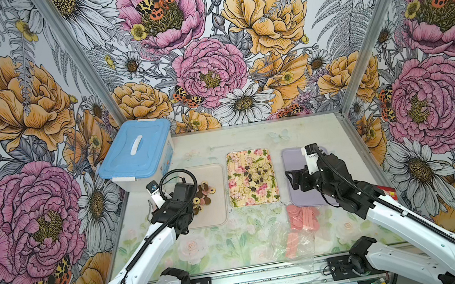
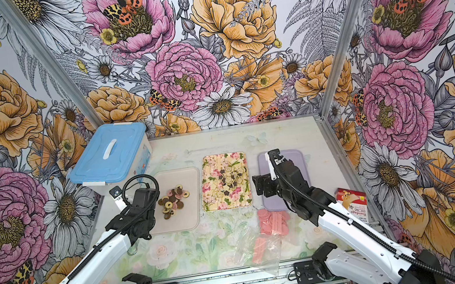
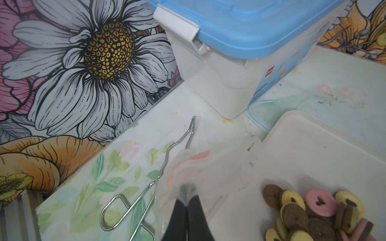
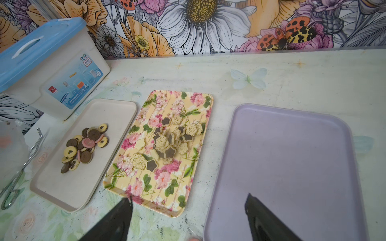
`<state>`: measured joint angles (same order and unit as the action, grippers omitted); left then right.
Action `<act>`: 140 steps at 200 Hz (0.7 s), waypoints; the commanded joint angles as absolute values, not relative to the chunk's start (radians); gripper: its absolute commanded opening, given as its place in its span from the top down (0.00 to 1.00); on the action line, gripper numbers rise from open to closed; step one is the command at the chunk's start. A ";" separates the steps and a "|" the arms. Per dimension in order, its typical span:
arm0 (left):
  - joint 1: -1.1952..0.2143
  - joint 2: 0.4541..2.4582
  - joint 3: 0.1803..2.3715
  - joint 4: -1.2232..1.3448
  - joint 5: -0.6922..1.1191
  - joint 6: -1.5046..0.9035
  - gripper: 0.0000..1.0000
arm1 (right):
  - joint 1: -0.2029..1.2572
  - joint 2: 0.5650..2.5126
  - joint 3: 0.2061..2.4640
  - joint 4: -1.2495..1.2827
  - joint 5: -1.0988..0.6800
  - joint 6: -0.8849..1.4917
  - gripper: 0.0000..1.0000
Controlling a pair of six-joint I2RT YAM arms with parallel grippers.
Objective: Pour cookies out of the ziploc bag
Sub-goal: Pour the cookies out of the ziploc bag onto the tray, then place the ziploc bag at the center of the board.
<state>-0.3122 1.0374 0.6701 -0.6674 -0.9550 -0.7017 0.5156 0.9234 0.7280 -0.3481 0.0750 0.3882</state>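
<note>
My left gripper (image 3: 189, 198) is shut on a fold of a clear ziploc bag (image 3: 208, 167), held beside the beige tray (image 3: 313, 135). No cookies show inside this bag. Round brown, pink and cream cookies (image 1: 205, 196) (image 3: 313, 212) lie heaped on that tray. Star cookies (image 1: 255, 175) (image 4: 173, 141) sit on the floral tray (image 4: 194, 100). A second clear bag (image 1: 296, 245) lies near the table's front, with pink discs (image 1: 303, 215) (image 2: 271, 221) at its far end. My right gripper (image 4: 189, 198) (image 1: 293, 178) hangs open over the near left corner of the bare lilac tray (image 4: 292, 156).
A blue-lidded white box (image 1: 136, 153) stands at the back left, close to the beige tray. Metal tongs (image 3: 146, 187) (image 4: 18, 173) lie on the table left of that tray, by the wall. A red bandage box (image 2: 353, 203) leans at the table's right edge.
</note>
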 commanded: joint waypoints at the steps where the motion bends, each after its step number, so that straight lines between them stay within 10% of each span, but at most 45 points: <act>1: -0.285 1.057 0.706 -0.741 -1.026 -0.745 1.00 | 0.509 0.913 0.732 -0.316 0.054 0.391 0.11; 63: -0.327 1.158 0.752 -0.871 -1.140 -0.840 1.00 | 0.505 0.907 0.724 -0.313 0.050 0.391 0.11; 140: -0.197 1.347 0.826 -0.765 -0.768 -0.848 1.00 | 0.495 0.888 0.723 -0.313 0.043 0.393 0.11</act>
<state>-0.2256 1.3373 0.8177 -0.8154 -0.9218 -0.8215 0.5022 0.9092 0.7265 -0.3466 0.0521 0.3882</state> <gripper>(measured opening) 0.047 0.887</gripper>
